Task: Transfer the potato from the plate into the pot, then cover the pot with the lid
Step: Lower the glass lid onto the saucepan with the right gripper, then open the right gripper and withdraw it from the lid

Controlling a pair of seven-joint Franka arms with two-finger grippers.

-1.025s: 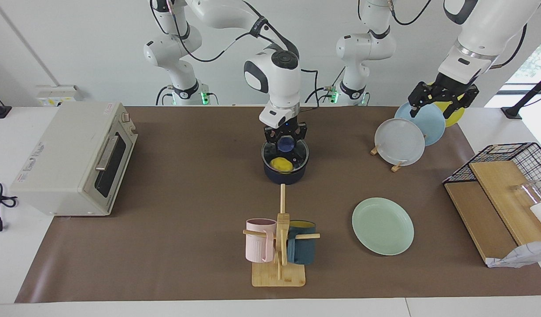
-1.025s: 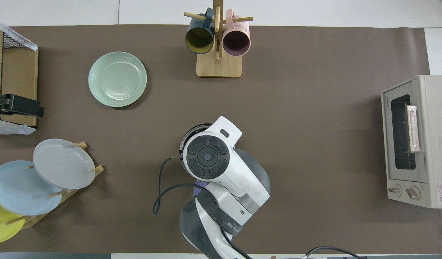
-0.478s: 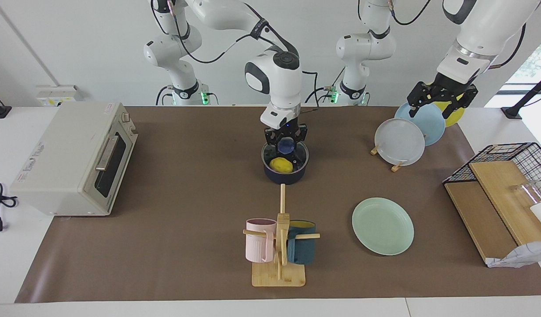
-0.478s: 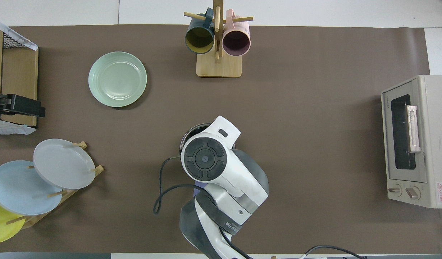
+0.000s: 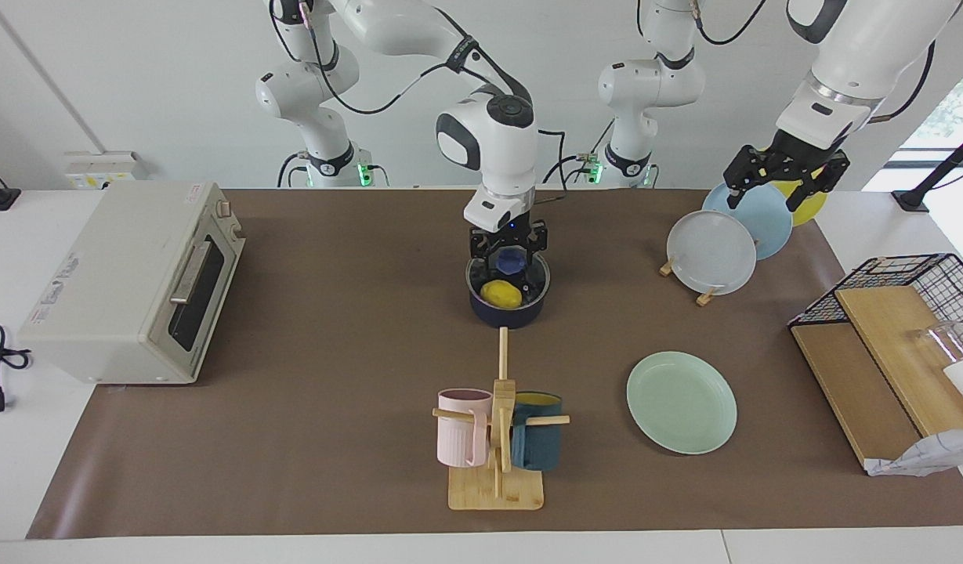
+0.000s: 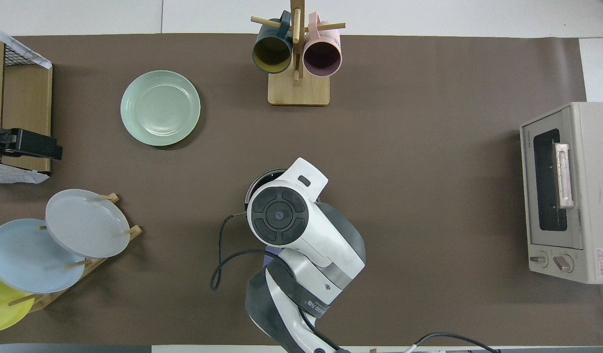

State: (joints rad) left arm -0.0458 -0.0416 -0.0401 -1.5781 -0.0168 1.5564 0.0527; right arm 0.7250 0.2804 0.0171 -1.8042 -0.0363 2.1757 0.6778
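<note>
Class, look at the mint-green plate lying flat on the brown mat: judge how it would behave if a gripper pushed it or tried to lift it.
The plate looks rigid, so it probably keeps its shape. Lying flat on the mat, it would likely slide rather than roll or tip. Its low raised rim gives little to pinch, and the smooth surface may be slippery.

The yellow potato (image 5: 502, 294) sits in the dark blue pot (image 5: 506, 312). The clear lid (image 5: 532, 283) with its blue knob (image 5: 511, 258) lies on top. The green plate (image 5: 682, 402) lies flat.
</note>
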